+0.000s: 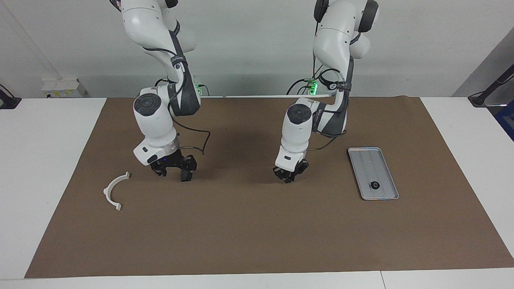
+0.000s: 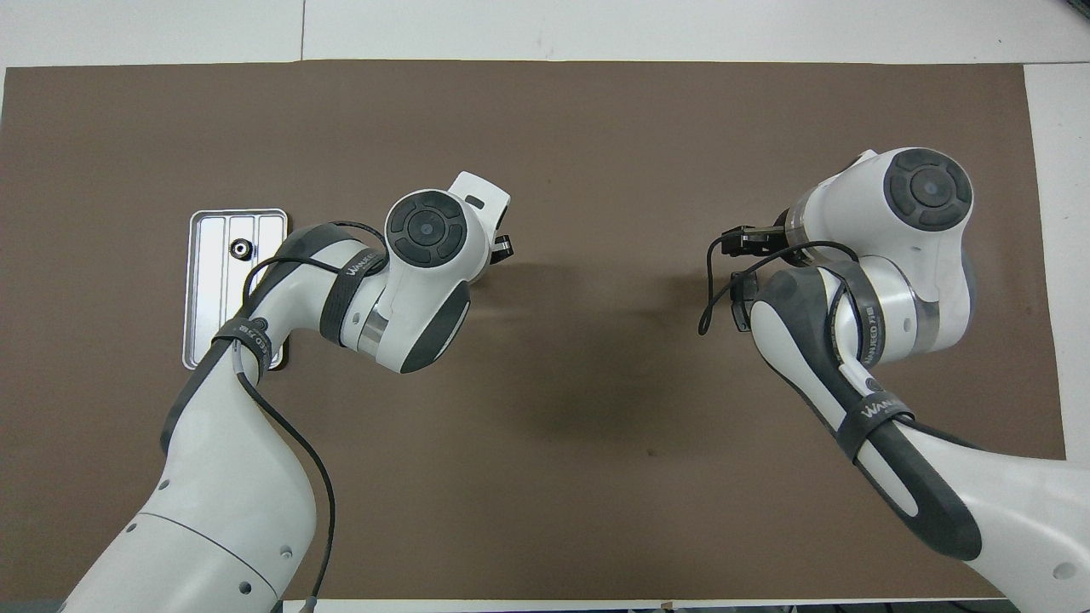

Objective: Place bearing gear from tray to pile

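The small dark bearing gear (image 1: 374,185) (image 2: 240,249) lies in the silver tray (image 1: 367,157) (image 2: 209,289), at the tray's end farther from the robots. My left gripper (image 1: 288,177) (image 2: 502,249) is closed on something dark, low over the bare mat, beside the tray toward the middle. Of the pile, the white curved bracket (image 1: 114,190) lies in the open. My right gripper (image 1: 173,173) (image 2: 741,243) hangs open, low over the two brake pads. Only an edge of one brake pad (image 2: 739,311) shows.
A brown mat (image 1: 257,233) covers the table, with white table edge around it. The left arm's elbow overhangs the tray's near end in the overhead view. The right arm hides the bracket in that view.
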`<state>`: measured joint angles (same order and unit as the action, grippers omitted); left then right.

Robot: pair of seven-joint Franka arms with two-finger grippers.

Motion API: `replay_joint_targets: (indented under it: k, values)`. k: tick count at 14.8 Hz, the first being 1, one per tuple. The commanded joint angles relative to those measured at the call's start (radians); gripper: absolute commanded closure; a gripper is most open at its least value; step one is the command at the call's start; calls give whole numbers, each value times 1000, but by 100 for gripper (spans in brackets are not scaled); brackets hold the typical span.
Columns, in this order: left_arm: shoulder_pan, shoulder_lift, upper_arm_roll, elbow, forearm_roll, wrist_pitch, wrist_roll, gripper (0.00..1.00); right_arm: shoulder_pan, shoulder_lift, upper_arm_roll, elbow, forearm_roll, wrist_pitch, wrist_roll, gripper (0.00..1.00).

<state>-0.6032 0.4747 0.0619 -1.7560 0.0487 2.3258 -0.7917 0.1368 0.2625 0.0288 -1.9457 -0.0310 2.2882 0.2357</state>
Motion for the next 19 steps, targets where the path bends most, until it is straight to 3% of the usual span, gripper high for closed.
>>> replay_joint_targets:
  k: [1,8,9,10,11,12,14,19]
  values:
    - [-24,-30,15,-46,19,26,-26,100,6,-5,-3,-2,31,13,5,0]
    - [-24,-42,18,-106,20,89,-23,100,7,-2,-3,-2,31,14,5,0]
    - [-21,-42,18,-106,20,92,-18,95,7,-2,-3,-2,31,14,5,0]
    - [-18,-42,18,-105,20,90,-14,59,7,-2,-3,-2,31,14,5,0]
    - [-17,-42,18,-103,20,89,-9,15,7,-2,-3,-2,29,16,5,0]
    - [-15,-42,19,-94,20,75,-6,0,7,-2,-3,-2,29,16,5,0]
    - [3,-39,22,-38,20,25,5,0,7,-2,-3,-2,31,14,5,0]
    - [202,-96,21,33,17,-40,268,0,42,-2,2,14,29,8,100,0]
